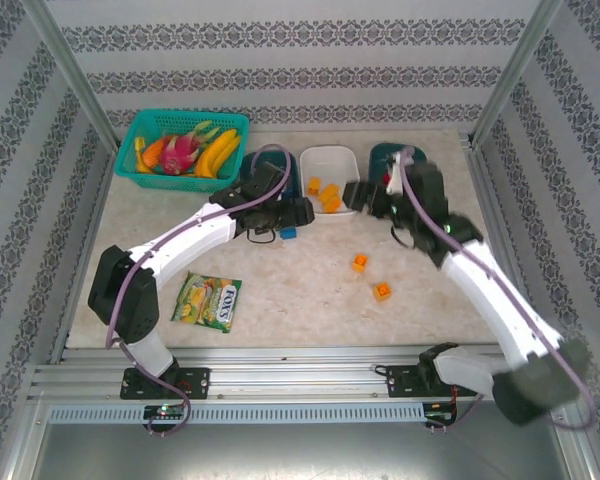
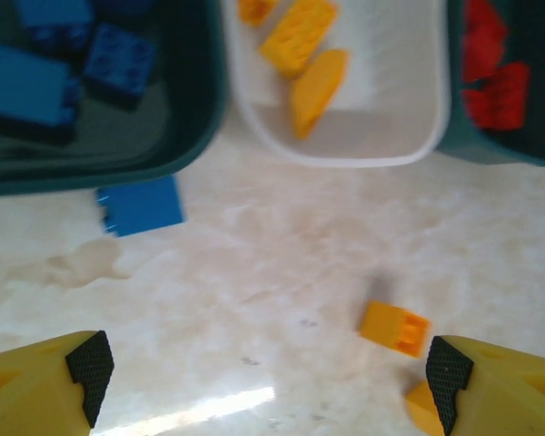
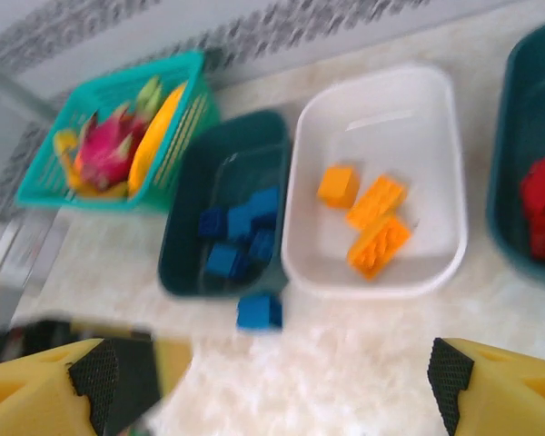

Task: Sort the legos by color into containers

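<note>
Three containers stand in a row at the back. The left dark teal tub [image 3: 186,236] holds blue legos [image 3: 241,236], the white tub [image 1: 330,153] holds orange legos [image 3: 372,218], and the right teal tub [image 3: 504,182] holds red legos [image 2: 495,77]. One blue lego [image 1: 288,233] lies on the table just in front of the left tub. Two orange legos [image 1: 360,262] [image 1: 382,291] lie loose mid-table. My left gripper [image 2: 268,377] hovers open over bare table, with an orange lego [image 2: 393,327] near its right finger. My right gripper [image 3: 268,377] is open and holds nothing.
A green lattice basket [image 1: 180,145] with toy fruit sits at the back left. A green-yellow candy packet [image 1: 208,300] lies near the front left. Both wrists crowd the space in front of the tubs.
</note>
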You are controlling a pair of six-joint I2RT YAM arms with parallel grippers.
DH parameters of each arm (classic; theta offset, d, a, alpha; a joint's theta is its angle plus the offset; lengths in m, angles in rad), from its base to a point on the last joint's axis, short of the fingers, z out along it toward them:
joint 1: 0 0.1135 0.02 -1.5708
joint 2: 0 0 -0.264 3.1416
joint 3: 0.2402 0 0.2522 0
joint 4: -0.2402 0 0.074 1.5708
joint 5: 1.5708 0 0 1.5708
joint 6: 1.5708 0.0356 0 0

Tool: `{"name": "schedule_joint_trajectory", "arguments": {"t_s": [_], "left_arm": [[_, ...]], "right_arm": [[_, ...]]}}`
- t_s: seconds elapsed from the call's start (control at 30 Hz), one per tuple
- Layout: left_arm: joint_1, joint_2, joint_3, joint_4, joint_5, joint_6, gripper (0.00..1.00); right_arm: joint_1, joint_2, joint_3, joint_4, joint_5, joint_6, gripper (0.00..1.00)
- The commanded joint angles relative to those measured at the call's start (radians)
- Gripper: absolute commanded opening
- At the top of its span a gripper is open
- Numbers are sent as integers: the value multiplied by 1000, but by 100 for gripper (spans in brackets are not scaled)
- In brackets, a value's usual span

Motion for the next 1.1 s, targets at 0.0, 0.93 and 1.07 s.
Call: {"name": "schedule_joint_trajectory", "arguments": {"t_s": [0.0,0.93,1.07], "left_arm": [[-33,35,-45,2,-127,-25,92],[-61,445,195,6,-366,23,63],[-61,463,208,-4,-381,22,61]], "right_arm": [[40,-123,-286,235,-144,35,91],[153,-407,-511,127,-87,113,92],[150,-384,-501,136,-95,112,92]]}}
